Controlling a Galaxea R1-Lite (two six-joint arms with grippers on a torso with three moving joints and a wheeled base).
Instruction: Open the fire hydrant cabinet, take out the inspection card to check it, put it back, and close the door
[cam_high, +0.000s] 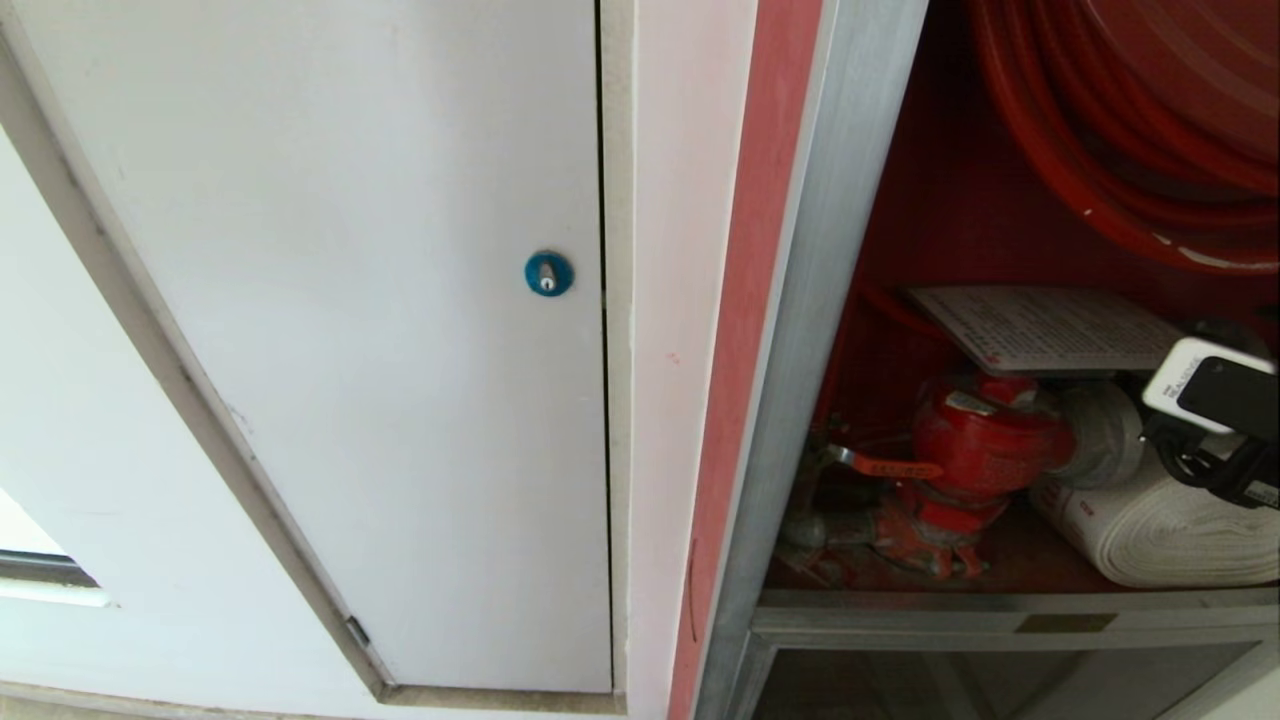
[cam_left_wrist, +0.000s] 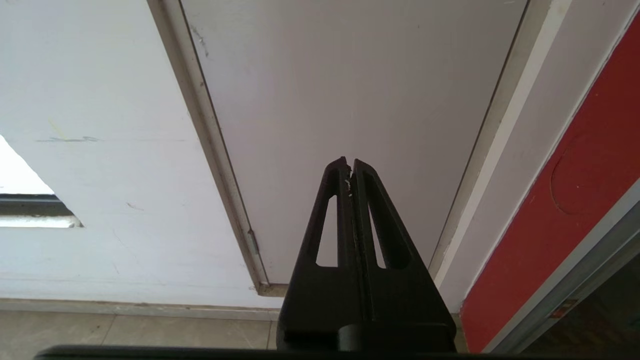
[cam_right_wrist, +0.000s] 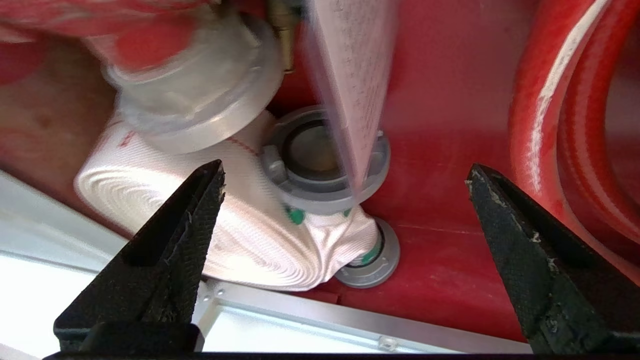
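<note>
The fire hydrant cabinet (cam_high: 800, 400) stands open on the right, and its door is partly in view. Inside, the inspection card (cam_high: 1050, 328) lies flat on top of the red valve (cam_high: 975, 440), below the red hose reel (cam_high: 1130, 120). The white rolled hose (cam_high: 1160, 530) sits on the cabinet floor. My right arm's wrist (cam_high: 1215, 395) reaches in from the right edge, just right of the card. My right gripper (cam_right_wrist: 345, 167) is open and empty; the card (cam_right_wrist: 357, 85) shows edge-on just beyond its fingertips. My left gripper (cam_left_wrist: 349, 161) is shut and empty, parked facing the white panel.
A plain white panel with a blue round lock (cam_high: 548, 273) fills the left. A small brass plate (cam_high: 1065, 622) sits on the cabinet's lower rail, above a lower glass panel (cam_high: 1000, 685). Grey hose couplings (cam_right_wrist: 325, 160) lie beside the roll. Beige floor tiles (cam_left_wrist: 125, 330) run below the wall.
</note>
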